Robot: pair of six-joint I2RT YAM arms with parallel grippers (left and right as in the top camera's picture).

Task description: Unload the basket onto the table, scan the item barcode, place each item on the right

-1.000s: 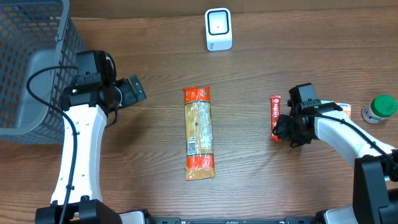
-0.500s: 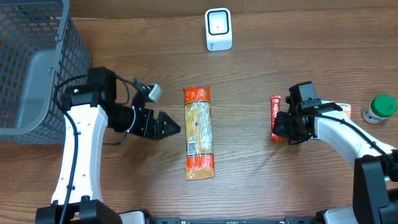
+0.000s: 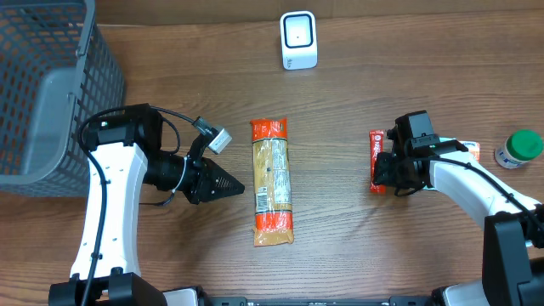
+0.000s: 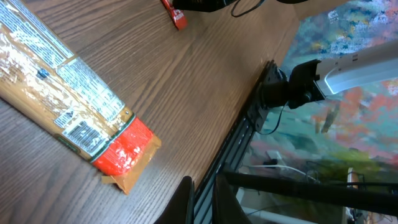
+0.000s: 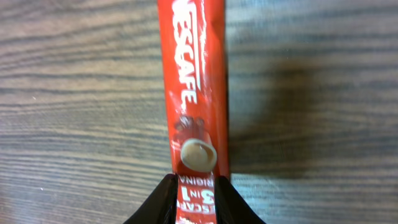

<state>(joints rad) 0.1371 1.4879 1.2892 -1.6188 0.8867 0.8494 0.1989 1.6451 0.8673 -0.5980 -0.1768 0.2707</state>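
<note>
On the table, right side: sachet [image 5: 193,74] lies flat, well apart from the scanner [image 3: 298,40].
Right gripper [image 5: 194,190]: I have it slightly open over one end of the sachet.
Left gripper [image 3: 240,184]: closed, empty, beside the pasta pack [image 3: 272,181].
Progress: I judge the grasp not yet made; grasp, lift, carry and scan are all left.
Count: one sachet, one pasta pack, one scanner, one basket [image 3: 102,51], one bottle [image 3: 518,147].

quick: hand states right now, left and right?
Left hand: closed, holding nothing.
Right hand: slightly open over one end of the Nescafe stick.
</note>
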